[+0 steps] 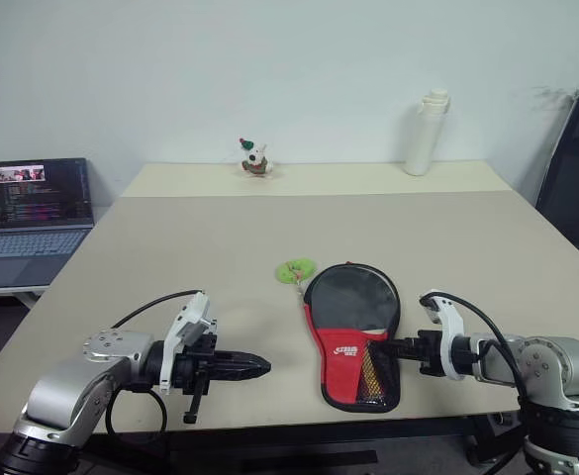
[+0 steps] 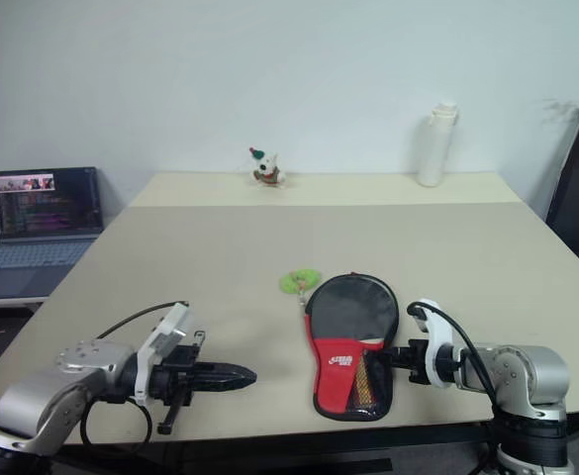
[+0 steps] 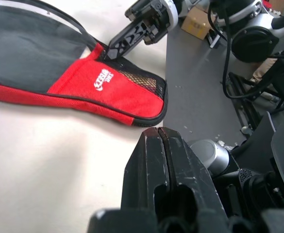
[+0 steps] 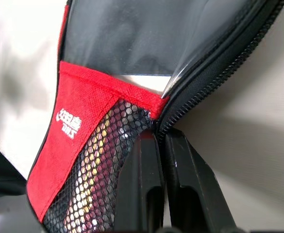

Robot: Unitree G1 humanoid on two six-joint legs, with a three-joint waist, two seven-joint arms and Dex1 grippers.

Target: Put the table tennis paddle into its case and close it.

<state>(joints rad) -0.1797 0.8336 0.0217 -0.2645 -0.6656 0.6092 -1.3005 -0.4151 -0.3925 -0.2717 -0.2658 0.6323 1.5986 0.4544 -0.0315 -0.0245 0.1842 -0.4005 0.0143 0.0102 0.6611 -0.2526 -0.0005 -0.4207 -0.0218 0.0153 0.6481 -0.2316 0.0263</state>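
Observation:
The case (image 1: 353, 332) lies flat near the table's front edge, round end away from me, red logo panel and mesh pocket toward me. The table tennis paddle is inside it; its striped handle (image 4: 95, 167) shows through the mesh, the rest is covered. My right gripper (image 1: 394, 347) is shut on the case's zip at its right edge, where the line of zip teeth (image 4: 214, 73) ends between the tips (image 4: 159, 137); the pull itself is hidden. My left gripper (image 1: 262, 367) is shut on nothing, hovering left of the case and pointing at it.
A small green ring-like trinket on a cord lies just left of the case's round end. A laptop (image 1: 34, 213) stands at the left, a white bottle (image 1: 426, 134) and a small toy (image 1: 256, 158) at the far edge, a dark chair (image 1: 576, 188) at the right.

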